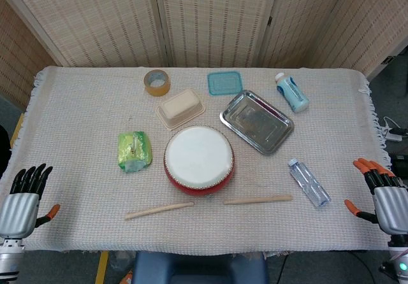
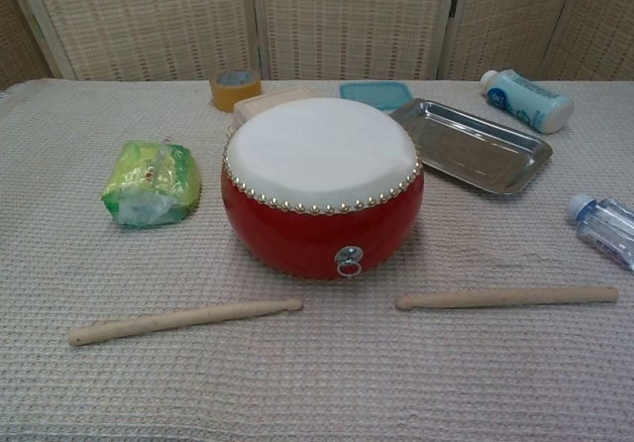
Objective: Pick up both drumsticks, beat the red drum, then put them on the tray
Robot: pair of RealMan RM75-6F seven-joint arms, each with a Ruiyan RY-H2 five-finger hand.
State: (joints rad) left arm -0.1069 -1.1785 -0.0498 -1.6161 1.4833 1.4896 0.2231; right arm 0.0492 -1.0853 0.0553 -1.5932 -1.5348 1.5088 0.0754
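The red drum (image 1: 199, 158) (image 2: 322, 184) with a white skin stands mid-table. Two wooden drumsticks lie in front of it: the left drumstick (image 1: 159, 210) (image 2: 184, 320) and the right drumstick (image 1: 257, 200) (image 2: 506, 296). The metal tray (image 1: 256, 121) (image 2: 474, 145) sits behind the drum to the right, with nothing in it. My left hand (image 1: 24, 198) hovers at the table's left edge, fingers spread, holding nothing. At the right edge my right hand (image 1: 384, 193) is likewise open. Neither hand shows in the chest view.
A green packet (image 1: 134, 150) (image 2: 152, 182) lies left of the drum. Behind it are a tape roll (image 1: 157, 82), a beige box (image 1: 180, 107) and a teal lid (image 1: 224, 83). A white-blue bottle (image 1: 292, 92) lies at the back right, a clear water bottle (image 1: 308, 182) near the right stick.
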